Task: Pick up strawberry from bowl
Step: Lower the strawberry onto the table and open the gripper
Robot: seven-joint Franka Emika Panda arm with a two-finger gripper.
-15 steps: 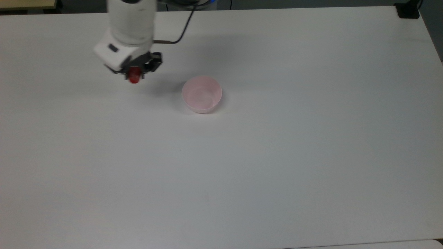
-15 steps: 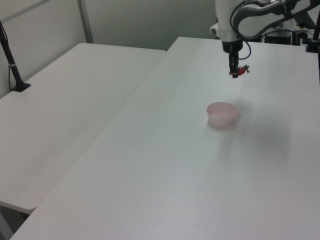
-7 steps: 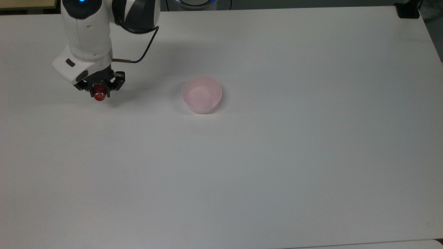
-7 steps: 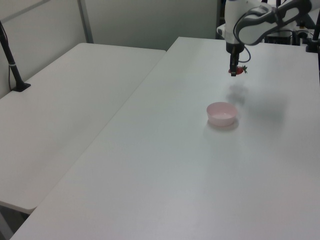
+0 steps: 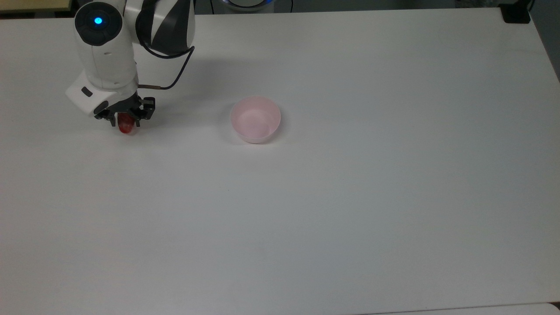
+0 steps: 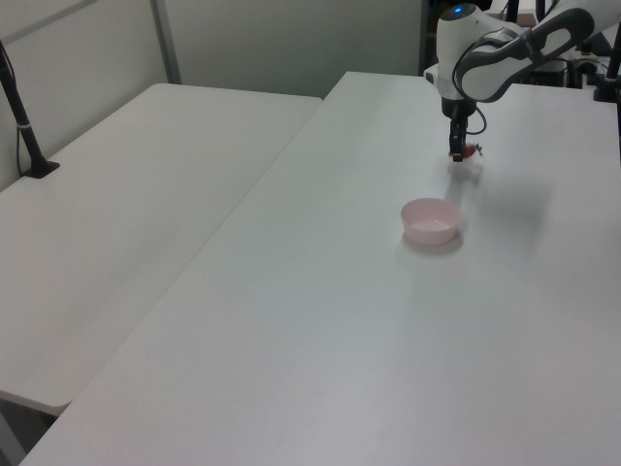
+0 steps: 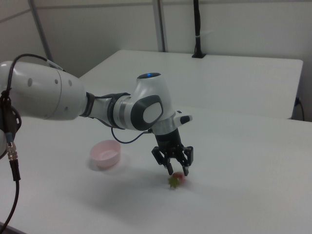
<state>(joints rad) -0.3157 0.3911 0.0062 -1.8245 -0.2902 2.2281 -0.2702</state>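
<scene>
The red strawberry (image 5: 126, 127) sits between the fingertips of my gripper (image 5: 126, 119), which is opening. It is at or just above the white table (image 5: 332, 210), far toward the top view's left. In the right view the strawberry (image 7: 176, 180) shows its green leaves below the gripper (image 7: 178, 171). The left view has the gripper (image 6: 457, 153) pointing down with the strawberry (image 6: 470, 150) beside its finger. The pale pink bowl (image 5: 255, 119) stands empty to the top view's right of the gripper. The bowl (image 7: 105, 153) is on the right view's left and in the left view it (image 6: 431, 220) is nearer the camera than the gripper.
My white arm (image 5: 109, 48) reaches in from the table's far edge in the top view. A second white table (image 6: 126, 223) adjoins on the left view's left, with a black post (image 6: 24, 126) on it. A black object (image 5: 515, 13) sits at the top view's far right corner.
The gripper has carried the strawberry away from the bowl toward the top view's left, then lowered it close to the table over the last half second.
</scene>
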